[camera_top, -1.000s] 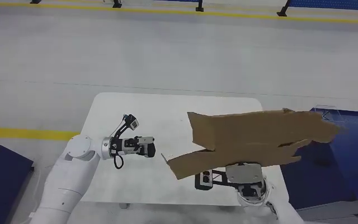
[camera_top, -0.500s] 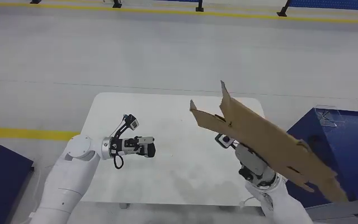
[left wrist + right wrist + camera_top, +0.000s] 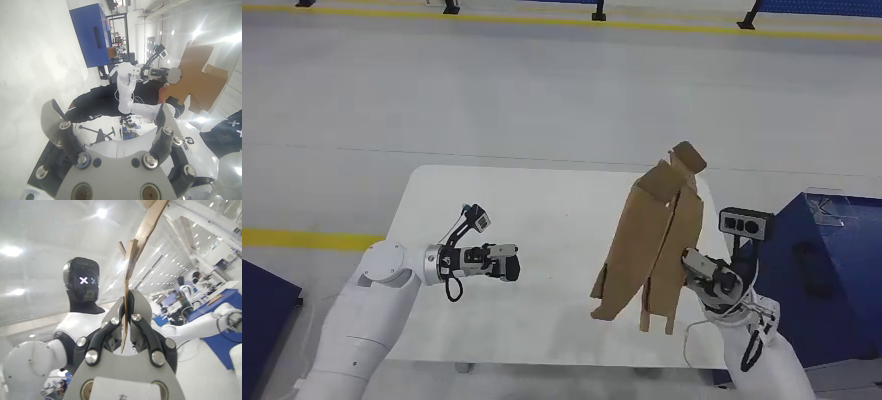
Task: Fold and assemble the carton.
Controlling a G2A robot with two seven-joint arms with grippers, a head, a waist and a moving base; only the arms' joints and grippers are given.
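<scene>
Overhead, the carton is seen as a flattened sheet, stood on edge over the right side of the table and gripped by the right gripper. The left gripper is held over the left side. From the left wrist, its fingers are shown spread wide. From the right wrist, the cardboard's edge is seen pinched between the fingers.

Plain brown cardboard for carton: matt, slightly rough, raw edge. White table top smooth, faint sheen. On right gripper dull grey metal fingers, black plastic links, shiny screws; left gripper same.
</scene>
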